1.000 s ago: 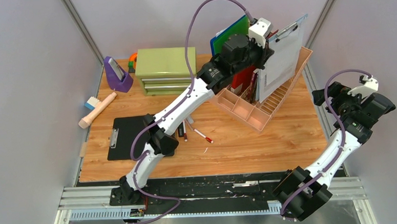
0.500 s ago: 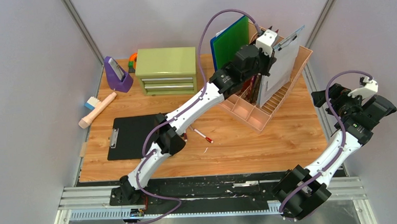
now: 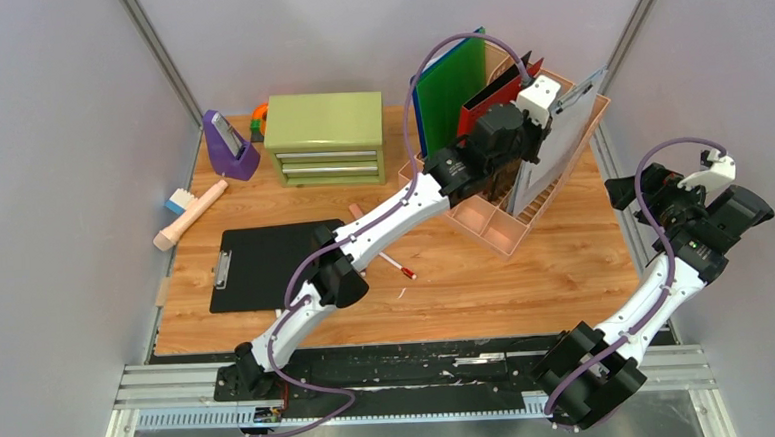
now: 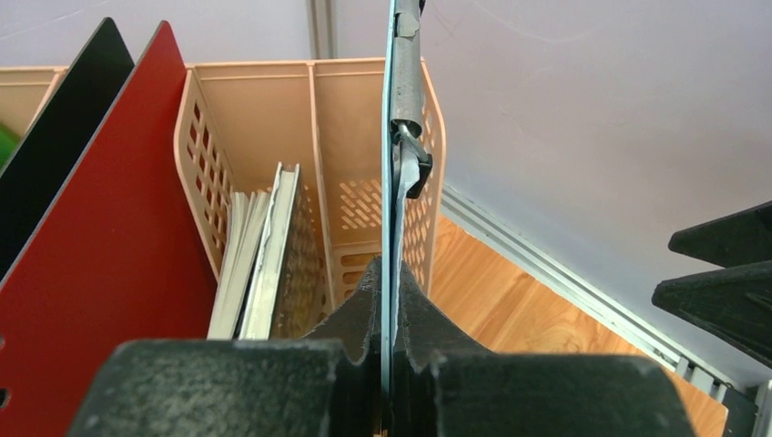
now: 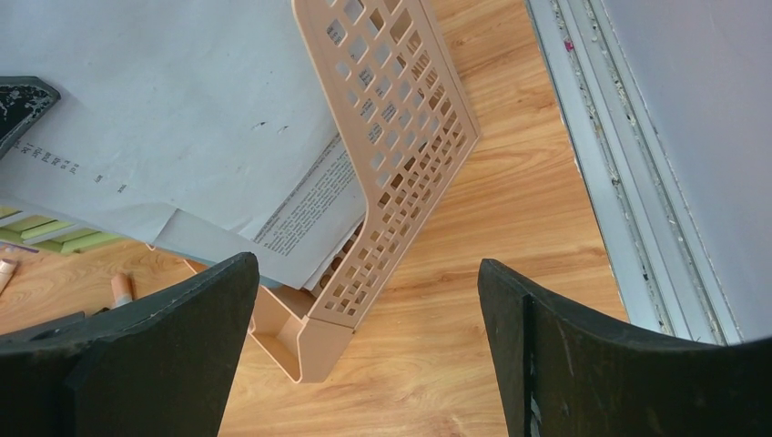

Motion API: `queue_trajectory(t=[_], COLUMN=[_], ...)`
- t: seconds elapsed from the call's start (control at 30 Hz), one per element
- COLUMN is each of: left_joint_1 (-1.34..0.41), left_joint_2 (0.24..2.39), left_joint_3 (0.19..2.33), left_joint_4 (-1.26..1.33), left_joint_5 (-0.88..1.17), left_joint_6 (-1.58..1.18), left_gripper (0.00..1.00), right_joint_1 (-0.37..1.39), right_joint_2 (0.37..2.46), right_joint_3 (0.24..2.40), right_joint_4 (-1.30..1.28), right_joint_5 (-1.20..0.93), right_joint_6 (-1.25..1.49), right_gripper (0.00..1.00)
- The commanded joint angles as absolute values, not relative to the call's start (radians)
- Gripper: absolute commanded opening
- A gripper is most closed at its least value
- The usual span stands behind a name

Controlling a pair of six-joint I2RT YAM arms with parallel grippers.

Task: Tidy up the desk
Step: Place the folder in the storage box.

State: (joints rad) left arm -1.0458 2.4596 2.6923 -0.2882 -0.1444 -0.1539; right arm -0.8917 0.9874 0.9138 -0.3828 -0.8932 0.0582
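Observation:
The desk (image 3: 526,271) is orange-brown wood laminate. At its back right stands a peach file organizer (image 3: 494,228) holding a green folder (image 3: 452,85), a red folder (image 3: 492,98) and books (image 4: 264,246). My left gripper (image 3: 548,110) is shut on the edge of a grey clipboard (image 3: 564,134) with paper, held upright in the organizer's rightmost slot (image 4: 364,137). The left wrist view shows the board's thin edge (image 4: 393,182) pinched between the pads. My right gripper (image 5: 369,264) hangs open above the desk's right edge, beside the organizer (image 5: 401,164), holding nothing.
A black clipboard (image 3: 261,265) lies at front left. An olive-green drawer chest (image 3: 324,137) stands at the back, a purple holder (image 3: 227,145) and a tan brush handle (image 3: 191,214) to its left. Pens (image 3: 396,266) lie mid-desk. A metal rail (image 3: 422,372) runs along the near edge.
My left arm has carried the grey clipboard to the right and down into the organizer's right slot. The green and red folders now show standing. The right arm has stayed still.

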Motion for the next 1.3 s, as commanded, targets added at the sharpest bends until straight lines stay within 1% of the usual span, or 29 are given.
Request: queue_trajectory(t=[0.0,0.23,0.4,0.43,0.47,0.5,0.53,0.57,0.63,0.83,0.87,1.0,1.1,1.17,1.2,1.23,1.27], left_joint_1=[-1.05,-1.051,-1.049,-1.049,-1.048,-1.049,-1.049,-1.048,-1.045,-1.043,-1.042,-1.04,-1.041,-1.04,-1.04,-1.04,-1.039], left_joint_2=[2.463,2.49,2.516,2.519,2.523,2.528,2.529,2.531,2.531,2.51,2.505,2.474,2.462,2.46,2.459,2.459,2.459], left_joint_3=[2.73,2.71,2.699,2.698,2.698,2.698,2.697,2.697,2.698,2.714,2.714,2.71,2.704,2.698,2.695,2.694,2.694], left_joint_4=[-0.18,-0.157,-0.152,-0.15,-0.147,-0.141,-0.136,-0.127,-0.119,-0.118,-0.121,-0.138,-0.14,-0.141,-0.142,-0.142,-0.142], left_joint_5=[-0.194,-0.247,-0.241,-0.232,-0.227,-0.217,-0.21,-0.207,-0.195,-0.155,-0.146,-0.133,-0.126,-0.124,-0.124,-0.126,-0.127], left_joint_6=[-0.119,-0.08,-0.09,-0.092,-0.092,-0.088,-0.086,-0.082,-0.078,-0.059,-0.057,-0.042,-0.031,-0.029,-0.032,-0.034,-0.037], left_gripper=[0.0,0.0,0.01,0.07,0.11,0.17,0.21,0.27,0.33,0.45,0.49,0.55,0.55,0.52,0.46,0.37,0.32], right_joint_1=[-0.905,-0.908,-0.91,-0.91,-0.911,-0.911,-0.911,-0.911,-0.91,-0.911,-0.91,-0.911,-0.911,-0.91,-0.91,-0.91,-0.911], right_joint_2=[0.968,0.965,0.964,0.964,0.963,0.964,0.965,0.965,0.966,0.971,0.972,0.976,0.974,0.973,0.972,0.97,0.969], right_joint_3=[0.91,0.91,0.908,0.907,0.908,0.908,0.908,0.908,0.908,0.906,0.906,0.906,0.906,0.906,0.907,0.907,0.904], right_joint_4=[-0.341,-0.341,-0.341,-0.341,-0.341,-0.341,-0.341,-0.343,-0.343,-0.342,-0.343,-0.342,-0.342,-0.342,-0.342,-0.342,-0.342], right_joint_5=[-0.928,-0.944,-0.952,-0.955,-0.958,-0.961,-0.962,-0.965,-0.971,-0.996,-0.999,-1.011,-1.015,-1.016,-1.017,-1.016,-1.017], right_joint_6=[0.055,0.057,0.057,0.057,0.057,0.057,0.056,0.057,0.056,0.055,0.055,0.055,0.055,0.055,0.055,0.055,0.056], right_gripper=[0.92,0.92,0.92,0.92,0.92,0.92,0.92,0.92,0.92,0.92,0.92,0.92,0.92,0.92,0.92,0.92,0.92])
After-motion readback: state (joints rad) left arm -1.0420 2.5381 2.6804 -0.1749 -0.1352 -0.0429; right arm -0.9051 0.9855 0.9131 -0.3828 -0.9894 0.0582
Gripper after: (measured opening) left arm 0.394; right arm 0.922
